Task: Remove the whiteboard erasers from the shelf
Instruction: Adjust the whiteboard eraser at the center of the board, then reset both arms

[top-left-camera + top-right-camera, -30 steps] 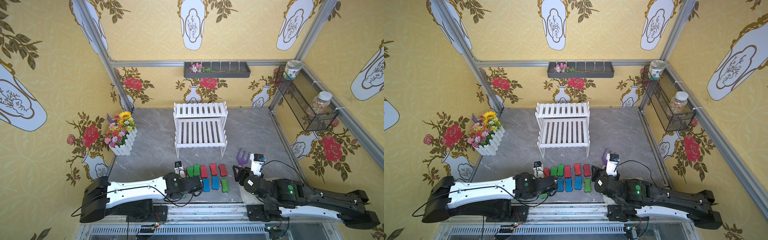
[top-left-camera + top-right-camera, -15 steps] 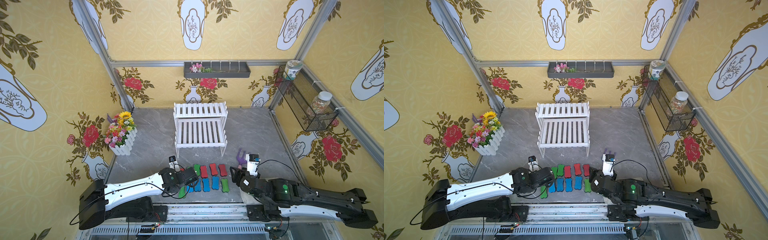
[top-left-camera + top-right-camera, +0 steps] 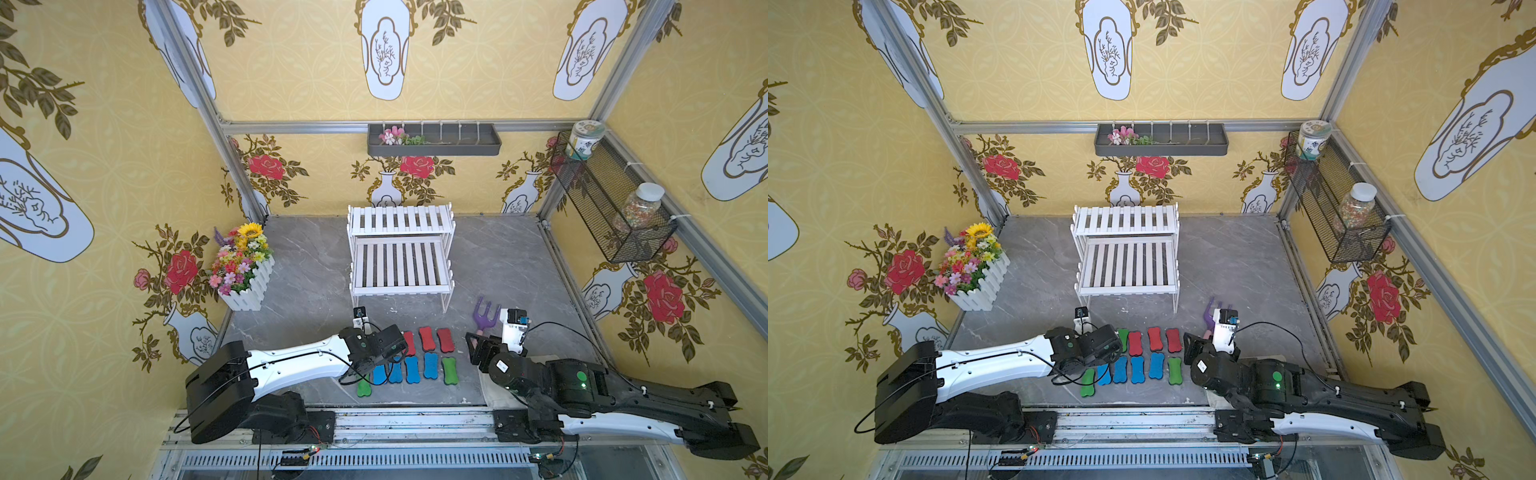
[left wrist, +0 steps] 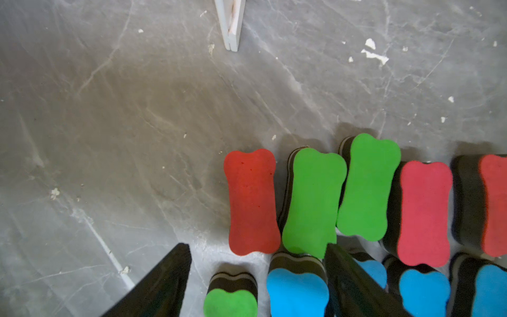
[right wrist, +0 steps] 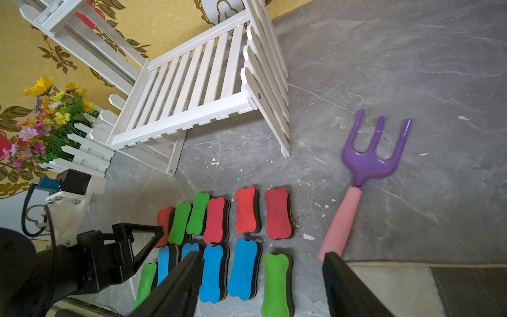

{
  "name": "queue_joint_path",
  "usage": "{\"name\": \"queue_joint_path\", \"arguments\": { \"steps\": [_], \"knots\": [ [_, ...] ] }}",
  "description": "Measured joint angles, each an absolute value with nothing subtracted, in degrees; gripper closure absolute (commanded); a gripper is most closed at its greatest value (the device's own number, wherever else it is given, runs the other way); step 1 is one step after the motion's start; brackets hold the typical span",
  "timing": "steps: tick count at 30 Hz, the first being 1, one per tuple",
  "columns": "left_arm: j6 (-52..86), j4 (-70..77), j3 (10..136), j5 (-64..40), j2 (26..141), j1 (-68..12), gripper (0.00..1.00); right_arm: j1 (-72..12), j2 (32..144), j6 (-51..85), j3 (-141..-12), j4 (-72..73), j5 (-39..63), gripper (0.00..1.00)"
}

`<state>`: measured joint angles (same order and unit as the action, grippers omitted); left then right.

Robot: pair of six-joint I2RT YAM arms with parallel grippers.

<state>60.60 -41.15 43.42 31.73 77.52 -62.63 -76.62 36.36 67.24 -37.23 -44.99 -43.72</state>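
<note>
The left gripper point(image 4: 258, 247) hangs with jaws spread and nothing clamped over the left end of twelve bone-shaped whiteboard erasers point(image 5: 215, 270). These have red, green or blue tops on dark bases. All lie on the floor in two rows in front of the white two-tier slatted wooden shelf point(image 3: 401, 287), whose tiers are bare. At the rows' right end the right gripper point(image 5: 262, 254) is likewise parted and empty. The erasers look light and squashy, with a felt-like top that should not slip. The narrow waist, pinched across its sides, seems the best hold, though closely packed neighbours could get nudged. The grey marble-patterned tabletop point(image 3: 307, 266) is flat, smooth and flecked with white chips. A white picket box of artificial flowers point(image 3: 245, 270) stands to the left, a purple plastic garden fork with a pink handle point(image 5: 373, 162) lies to the right, and a black wire wall basket point(image 3: 611, 216) hangs beyond it.
</note>
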Motion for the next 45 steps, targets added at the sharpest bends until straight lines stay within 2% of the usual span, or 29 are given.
{"name": "queue_joint_path", "arguments": {
  "steps": [14, 16, 18, 19, 20, 27, 31, 38, 42, 45],
  "knots": [
    [61.01, -40.58, 41.54, 28.01, 79.13, -65.93, 0.23, -76.62, 34.83, 67.48, -36.93, -45.41, -43.88, 0.26],
    [61.65, -41.23, 41.78, 27.86, 78.67, -66.48, 0.18, -76.62, 34.87, 67.53, -36.91, -45.41, -43.88, 0.24],
    [62.67, -43.09, 43.09, 28.36, 77.43, -66.83, 0.08, -76.62, 35.07, 67.53, -36.91, -45.39, -43.86, 0.18],
    [63.09, -43.81, 43.81, 28.91, 76.36, -66.98, 0.04, -76.62, 35.27, 67.51, -36.91, -45.41, -43.86, 0.13],
    [63.59, -44.71, 44.88, 29.89, 74.46, -67.09, 0.01, -76.62, 35.66, 67.44, -36.93, -45.39, -43.86, 0.02],
    [65.08, -48.12, 47.22, 39.64, 59.92, -66.46, 0.0, -76.53, 42.5, 65.3, -42.26, -46.74, -45.15, 0.03],
    [62.78, -47.97, 45.98, 44.66, 53.65, -59.48, 0.0, -76.27, 46.81, 65.71, -45.91, -49.91, -48.25, 0.03],
    [45.28, -35.05, 40.73, 52.69, 42.76, -46.83, 0.0, -74.15, 48.6, 63.83, -49.25, -51.77, -52.4, 0.03],
    [26.87, -16.1, 30.13, 56.84, 40.64, -39.48, 0.0, -73.63, 46.17, 62.74, -48.66, -52.64, -54.74, 0.03],
    [15.2, -0.14, 21.39, 55.86, 42.85, -31.7, 0.01, -73.49, 43.46, 61.95, -47.48, -52.62, -56.99, 0.03]
  ]
}}
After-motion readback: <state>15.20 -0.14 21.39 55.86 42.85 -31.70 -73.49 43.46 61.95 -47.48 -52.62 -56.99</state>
